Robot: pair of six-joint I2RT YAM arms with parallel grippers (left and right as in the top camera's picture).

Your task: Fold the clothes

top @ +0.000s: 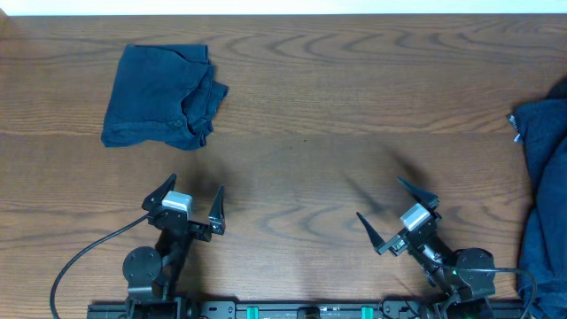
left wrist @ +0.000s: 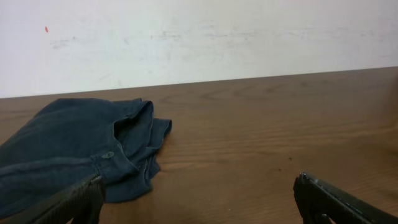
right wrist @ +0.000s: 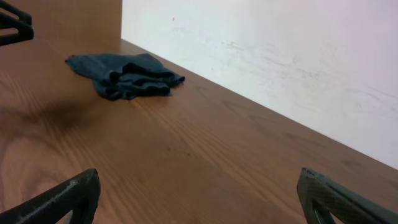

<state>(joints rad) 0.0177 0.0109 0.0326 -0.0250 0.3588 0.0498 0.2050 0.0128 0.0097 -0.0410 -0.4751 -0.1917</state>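
Note:
A folded pair of dark navy shorts (top: pixel 162 95) lies at the table's far left; the left wrist view shows it (left wrist: pixel 74 149) ahead and to the left, the right wrist view shows it (right wrist: pixel 124 76) far off. A heap of the same navy clothes (top: pixel 542 195) hangs over the right edge. My left gripper (top: pixel 190 202) stands open near the front edge, below the folded shorts and apart from them, with nothing between its fingers. My right gripper (top: pixel 397 213) is open too, at the front right, left of the heap and holding nothing.
The brown wooden table (top: pixel 337 133) runs back to a white wall (left wrist: pixel 199 37). A black cable (top: pixel 80 257) curls from the left gripper's wrist at the front left.

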